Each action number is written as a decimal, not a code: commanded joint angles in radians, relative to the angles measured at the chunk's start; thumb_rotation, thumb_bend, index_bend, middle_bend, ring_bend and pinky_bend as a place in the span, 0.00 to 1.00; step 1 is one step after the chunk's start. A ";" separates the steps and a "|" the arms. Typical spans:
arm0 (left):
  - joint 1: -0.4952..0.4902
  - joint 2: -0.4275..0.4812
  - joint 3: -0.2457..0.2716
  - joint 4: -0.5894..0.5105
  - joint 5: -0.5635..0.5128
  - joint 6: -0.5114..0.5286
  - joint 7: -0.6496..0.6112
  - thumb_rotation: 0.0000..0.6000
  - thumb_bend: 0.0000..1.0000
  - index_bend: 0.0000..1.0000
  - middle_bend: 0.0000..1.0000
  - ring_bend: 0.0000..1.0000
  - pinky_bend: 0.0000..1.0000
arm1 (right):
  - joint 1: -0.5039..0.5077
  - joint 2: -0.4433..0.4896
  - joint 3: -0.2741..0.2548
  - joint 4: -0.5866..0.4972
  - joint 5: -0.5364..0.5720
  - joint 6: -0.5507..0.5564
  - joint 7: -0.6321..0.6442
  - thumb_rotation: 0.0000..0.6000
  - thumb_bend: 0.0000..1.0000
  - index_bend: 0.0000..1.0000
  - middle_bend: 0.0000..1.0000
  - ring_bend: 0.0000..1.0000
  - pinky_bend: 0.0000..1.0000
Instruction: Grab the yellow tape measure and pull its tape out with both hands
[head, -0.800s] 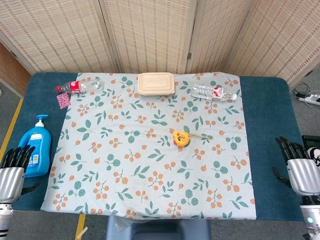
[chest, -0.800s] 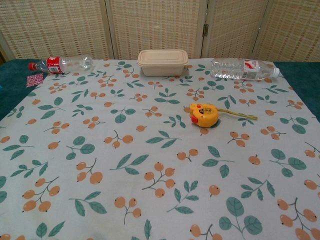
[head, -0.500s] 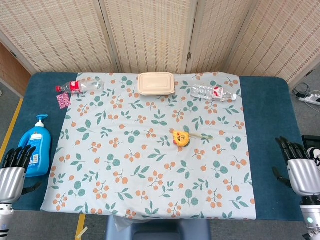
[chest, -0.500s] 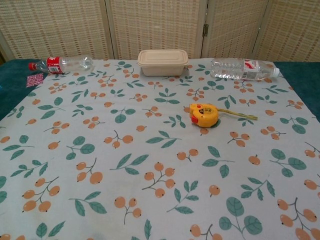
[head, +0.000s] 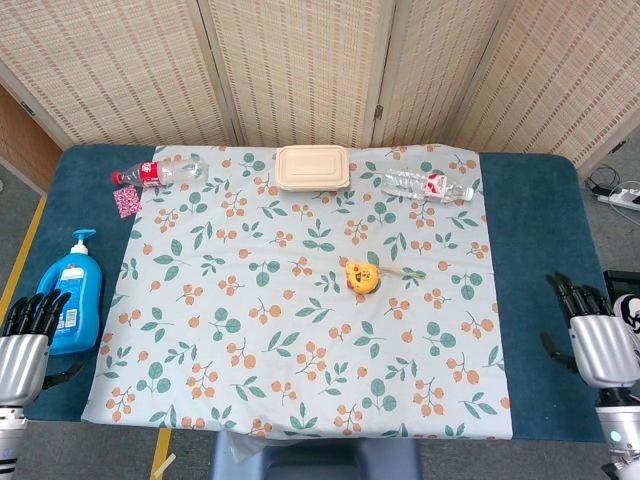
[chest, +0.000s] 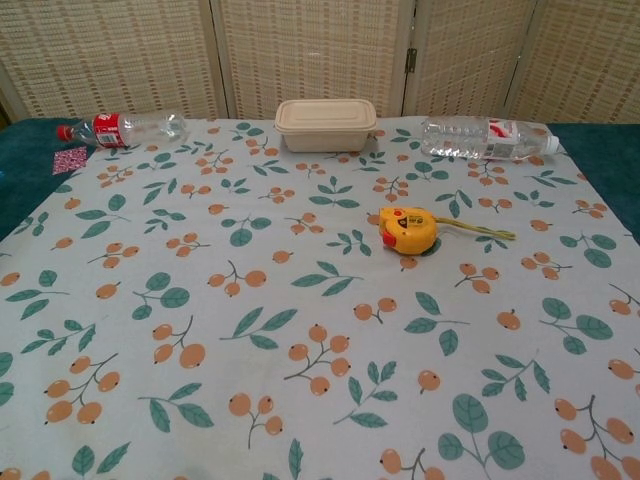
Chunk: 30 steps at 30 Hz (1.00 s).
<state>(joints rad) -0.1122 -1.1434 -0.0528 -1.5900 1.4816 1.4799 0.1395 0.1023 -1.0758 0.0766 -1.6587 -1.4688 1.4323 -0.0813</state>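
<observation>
The yellow tape measure (head: 361, 277) (chest: 407, 229) lies on the flowered cloth right of centre, a thin yellow strap trailing from it to the right. My left hand (head: 24, 345) hangs at the table's near left corner, fingers apart and holding nothing, far from the tape measure. At the near right edge my right hand (head: 596, 338) is likewise empty with fingers spread. Neither hand shows in the chest view.
A blue pump bottle (head: 72, 292) lies beside my left hand. At the back are a red-labelled bottle (head: 157, 172), a beige lidded box (head: 313, 167) and a clear water bottle (head: 427, 185), both bottles lying down. A small pink packet (head: 126, 201) lies at the back left.
My right hand has shifted slightly left. The left hand and tape measure stay put.
</observation>
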 joint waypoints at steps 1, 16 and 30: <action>0.000 -0.001 0.001 0.003 -0.001 -0.002 -0.002 1.00 0.15 0.08 0.09 0.05 0.00 | 0.017 0.005 0.009 -0.020 0.021 -0.030 -0.014 1.00 0.39 0.04 0.11 0.18 0.14; -0.001 -0.009 0.007 0.009 0.014 0.000 -0.012 1.00 0.15 0.08 0.09 0.05 0.00 | 0.263 -0.070 0.089 -0.092 0.211 -0.377 -0.150 1.00 0.39 0.04 0.12 0.19 0.17; 0.004 -0.011 0.017 0.007 0.019 0.000 -0.009 1.00 0.15 0.08 0.09 0.05 0.00 | 0.540 -0.209 0.145 -0.024 0.483 -0.650 -0.274 1.00 0.39 0.00 0.12 0.09 0.16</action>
<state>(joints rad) -0.1079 -1.1545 -0.0354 -1.5826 1.5011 1.4802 0.1305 0.6074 -1.2579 0.2178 -1.7054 -1.0251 0.8155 -0.3279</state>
